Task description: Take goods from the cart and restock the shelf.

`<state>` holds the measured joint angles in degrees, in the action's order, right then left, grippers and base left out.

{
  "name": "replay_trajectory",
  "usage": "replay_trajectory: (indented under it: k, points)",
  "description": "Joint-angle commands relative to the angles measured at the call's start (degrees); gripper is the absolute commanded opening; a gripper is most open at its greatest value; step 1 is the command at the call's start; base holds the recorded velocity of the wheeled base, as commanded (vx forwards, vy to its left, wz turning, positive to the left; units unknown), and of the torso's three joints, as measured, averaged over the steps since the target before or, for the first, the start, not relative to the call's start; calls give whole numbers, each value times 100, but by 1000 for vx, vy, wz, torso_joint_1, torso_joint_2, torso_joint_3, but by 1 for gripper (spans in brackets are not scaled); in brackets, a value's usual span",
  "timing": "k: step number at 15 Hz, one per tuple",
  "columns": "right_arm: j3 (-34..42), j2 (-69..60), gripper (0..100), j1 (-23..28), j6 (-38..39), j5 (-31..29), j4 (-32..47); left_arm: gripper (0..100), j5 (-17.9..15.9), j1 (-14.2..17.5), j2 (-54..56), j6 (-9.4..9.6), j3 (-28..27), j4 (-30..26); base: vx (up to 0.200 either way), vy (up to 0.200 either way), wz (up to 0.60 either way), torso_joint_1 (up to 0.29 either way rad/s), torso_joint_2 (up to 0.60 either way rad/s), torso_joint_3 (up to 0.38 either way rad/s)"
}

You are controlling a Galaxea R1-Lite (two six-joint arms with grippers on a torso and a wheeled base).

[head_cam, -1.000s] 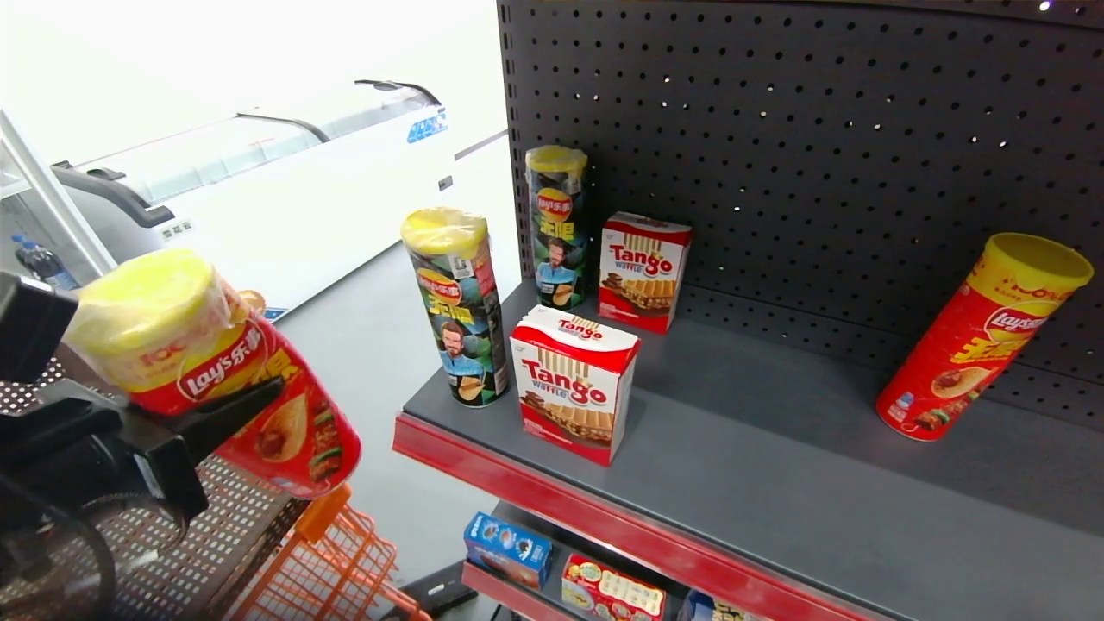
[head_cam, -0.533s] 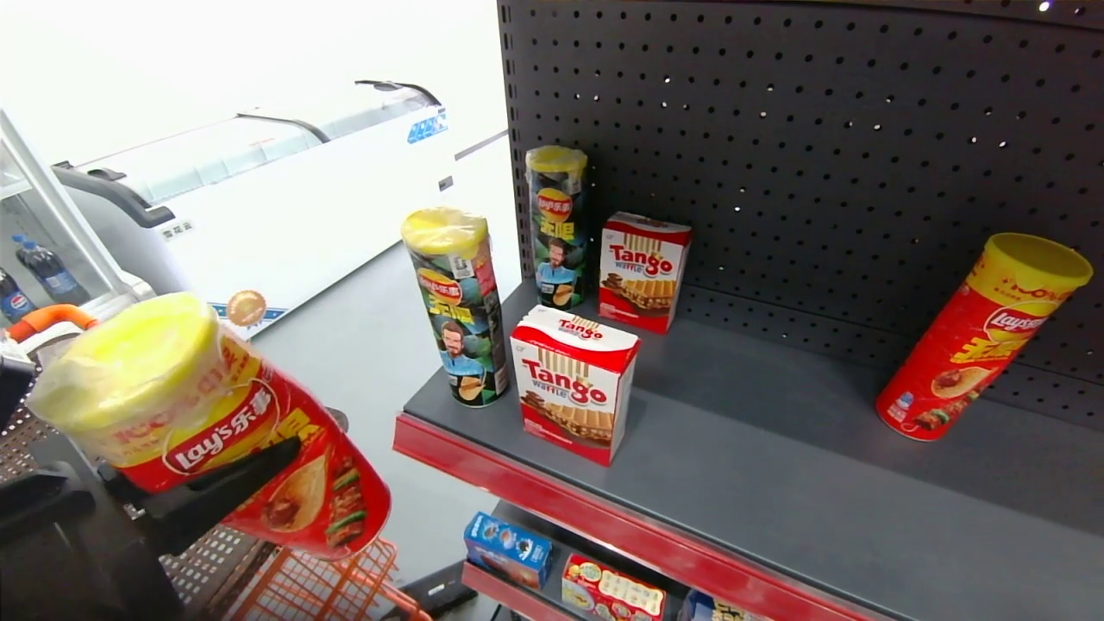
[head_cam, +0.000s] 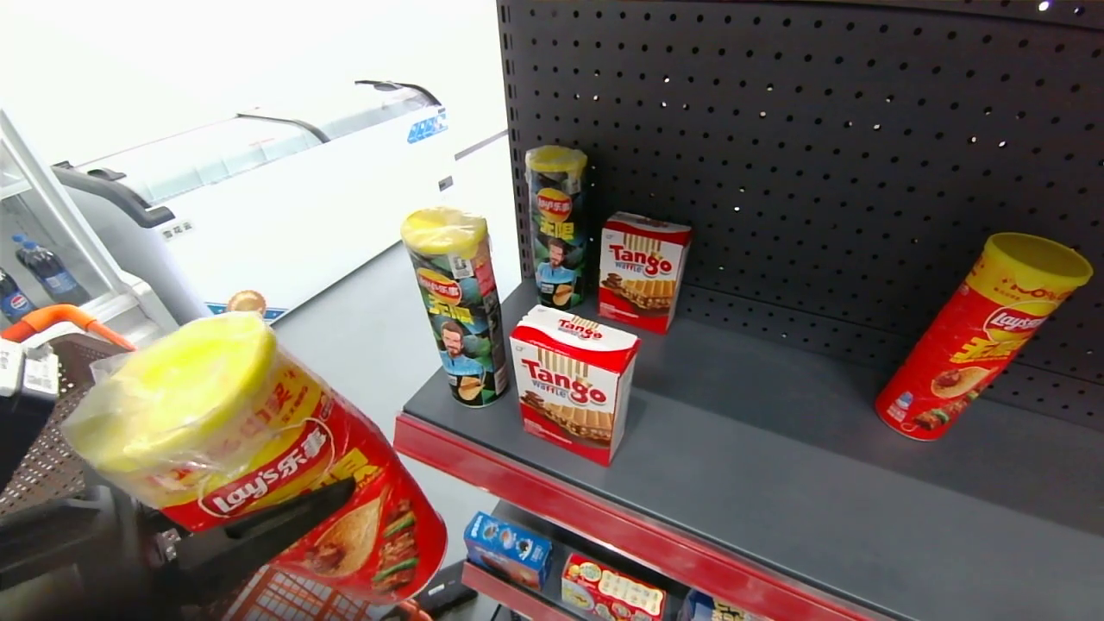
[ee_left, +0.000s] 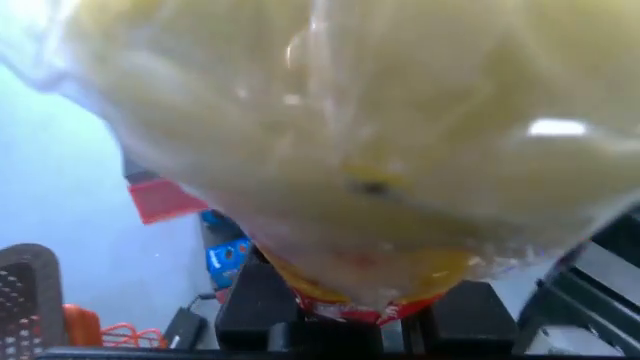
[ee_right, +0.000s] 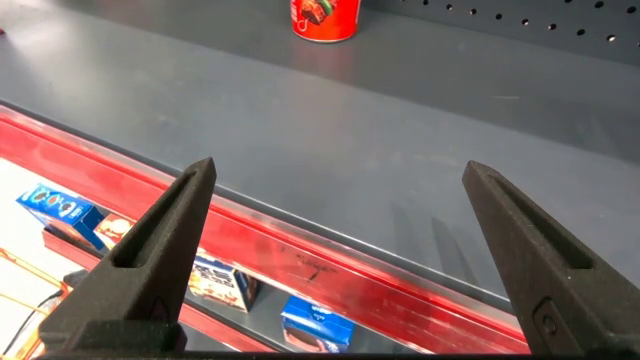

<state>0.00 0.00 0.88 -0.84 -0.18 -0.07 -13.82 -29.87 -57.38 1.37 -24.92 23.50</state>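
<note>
**Left.** The cart [head_cam: 52,440], with brown mesh and an orange handle [head_cam: 65,321], stands off the left end of the shelf [head_cam: 776,466]. Above it the left gripper [head_cam: 250,535] is clamped on a red chips can [head_cam: 259,448]. One black finger [head_cam: 276,522] lies across the can's printed side. The can is tilted, with its yellow lid under loose clear film pointing up and away from the shelf. It hangs clear of the shelf, off the front left corner. In the left wrist view the filmed lid [ee_left: 380,130] sits close to the lens. A white chest freezer [head_cam: 285,190] stands on the floor behind.

**Centre.** Two dark chips cans stand upright along the shelf's left edge, one near the front left corner [head_cam: 455,306] and one at the back left corner [head_cam: 558,226]. Just beside each is an upright wafer box. The front box [head_cam: 573,384] is near the red front edge [head_cam: 517,483], and the rear box [head_cam: 642,272] is against the pegboard [head_cam: 819,129]. On the lower shelf, under the front edge, lie a blue package [head_cam: 507,548] and a red-and-yellow package [head_cam: 612,591].

**Right.** A second red can [head_cam: 983,341] stands at the back of the shelf, well apart from the boxes. It is upright, with its yellow top clear of the pegboard. The right gripper [ee_right: 340,170] hangs over the red front edge with its fingers spread wide and nothing between them. The second red can's base [ee_right: 325,18] is beyond it, at the back.
</note>
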Motion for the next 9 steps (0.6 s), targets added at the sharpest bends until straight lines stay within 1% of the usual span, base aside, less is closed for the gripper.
replay_trajectory:
  k: [1, 2, 3, 9]
  points:
    - [0, 0, 100, 0, -4, 1, -1, 0, -164, -28, 8, 4, -4, -179, 0, 0, 0, 0, 0, 0]
    - [0, 0, 100, 0, -4, 1, -1, 0, -402, -37, 52, 13, 4, -276, 0, 0, 0, 0, 0, 0]
    - [0, 0, 100, 0, -4, 1, -10, 0, -446, -37, 69, 13, -4, -276, 0, 0, 0, 0, 0, 0]
    - [0, 9, 100, 0, -4, 1, -1, 0, -463, -19, 8, 13, -22, -241, 0, 0, -600, 2, 2, 5]
